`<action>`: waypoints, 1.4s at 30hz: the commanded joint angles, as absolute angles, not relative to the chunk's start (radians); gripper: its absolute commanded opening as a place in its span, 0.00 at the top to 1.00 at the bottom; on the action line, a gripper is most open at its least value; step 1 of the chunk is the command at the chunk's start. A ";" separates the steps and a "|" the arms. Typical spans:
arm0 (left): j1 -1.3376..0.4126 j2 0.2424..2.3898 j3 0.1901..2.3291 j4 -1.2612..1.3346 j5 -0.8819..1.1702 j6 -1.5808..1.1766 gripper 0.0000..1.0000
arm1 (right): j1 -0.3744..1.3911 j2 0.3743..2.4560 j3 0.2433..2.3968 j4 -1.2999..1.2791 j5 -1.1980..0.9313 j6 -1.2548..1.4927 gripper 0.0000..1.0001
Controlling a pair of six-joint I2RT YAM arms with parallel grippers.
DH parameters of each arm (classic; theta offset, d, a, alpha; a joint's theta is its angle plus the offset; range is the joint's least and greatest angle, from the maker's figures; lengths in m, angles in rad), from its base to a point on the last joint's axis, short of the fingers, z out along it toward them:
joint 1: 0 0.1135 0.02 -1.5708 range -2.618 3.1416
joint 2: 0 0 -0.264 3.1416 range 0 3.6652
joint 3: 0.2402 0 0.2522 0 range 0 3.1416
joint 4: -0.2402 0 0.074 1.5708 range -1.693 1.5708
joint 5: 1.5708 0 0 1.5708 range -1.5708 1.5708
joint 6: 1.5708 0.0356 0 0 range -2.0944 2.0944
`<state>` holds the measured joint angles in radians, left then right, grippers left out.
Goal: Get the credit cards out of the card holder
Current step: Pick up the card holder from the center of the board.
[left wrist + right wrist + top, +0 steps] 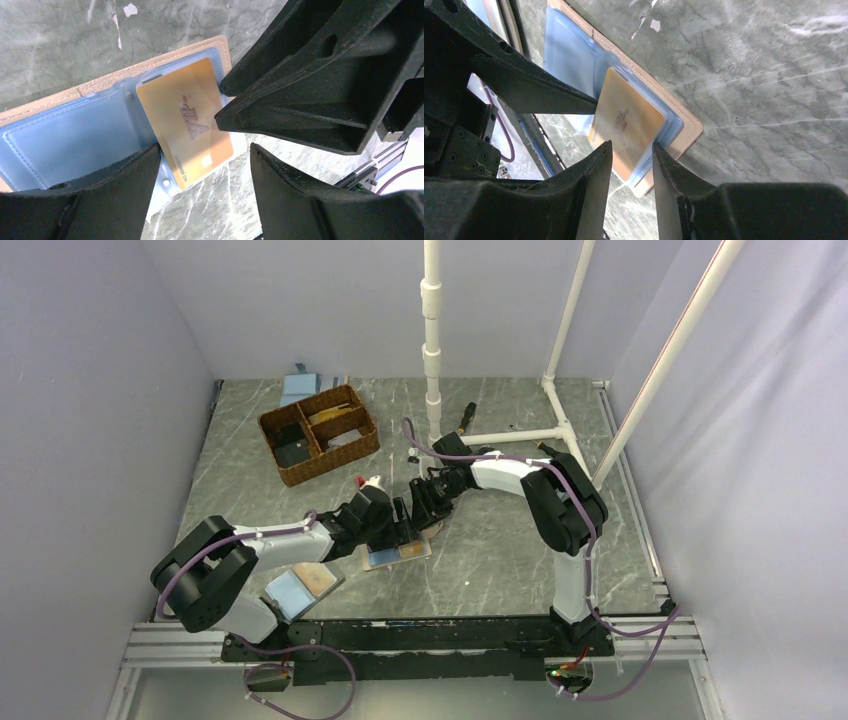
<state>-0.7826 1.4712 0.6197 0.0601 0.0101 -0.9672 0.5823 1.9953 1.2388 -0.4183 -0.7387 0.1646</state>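
Card [185, 120] likely stiff, slick in holder [70, 135] sleeve; pinch exposed short edge. Left gripper [205, 150] wide, right gripper [631, 146] narrow, both empty.

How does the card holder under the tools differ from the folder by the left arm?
The card holder shows a gold card and tan edging; the folder has one blue and one brown half, no card visible. The card holder lies under the left tool and right tool; the folder lies apart, beside the left arm. Both lie open and flat.
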 commanded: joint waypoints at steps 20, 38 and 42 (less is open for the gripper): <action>-0.806 1.614 0.659 -0.120 -0.068 -0.956 0.25 | 0.597 2.038 1.198 -0.296 -0.983 0.274 0.66; -0.841 1.674 0.732 -0.217 -0.139 -0.955 0.23 | 0.588 2.017 1.163 -0.189 -1.124 0.371 0.69; -0.842 1.674 0.735 -0.225 -0.150 -0.959 0.24 | 0.589 2.013 1.157 -0.163 -1.150 0.393 0.69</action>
